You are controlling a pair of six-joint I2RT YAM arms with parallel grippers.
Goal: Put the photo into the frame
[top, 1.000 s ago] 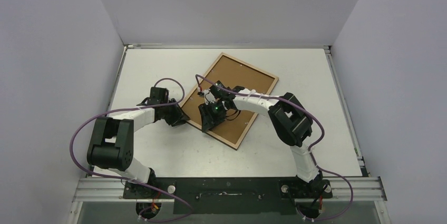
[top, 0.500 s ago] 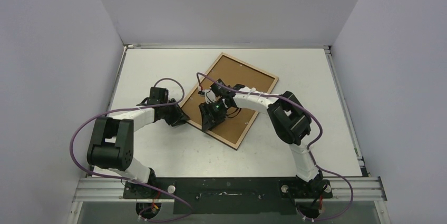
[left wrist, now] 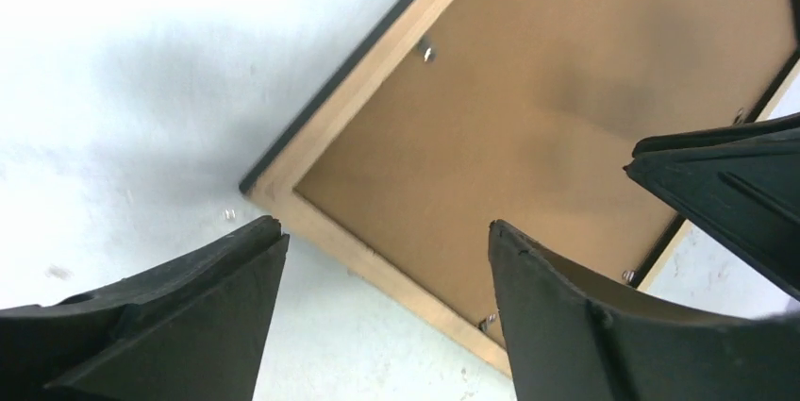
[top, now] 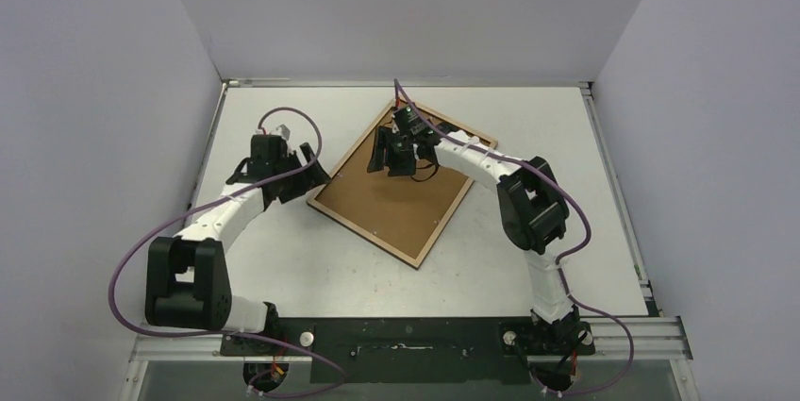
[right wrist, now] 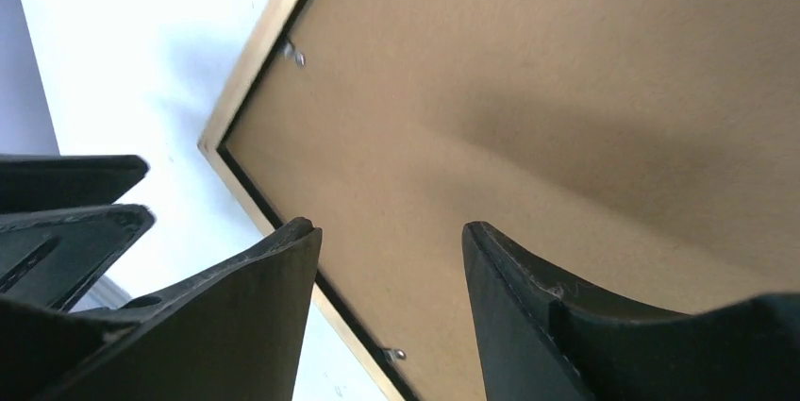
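Lying: frame [top: 363,231] is laid back-up on table [top: 311,269], long axis far-right to near-left.
Photo: not seen.
Left end effector [top: 316,167]: jaws apart, empty, beside frame's left corner.
Right end effector [top: 391,165]: jaws apart, empty, over far end.

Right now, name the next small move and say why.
Probably draw the left gripper back from the frame: both it and the right gripper stand open and empty over it, and the backing board already lies inside the rim.
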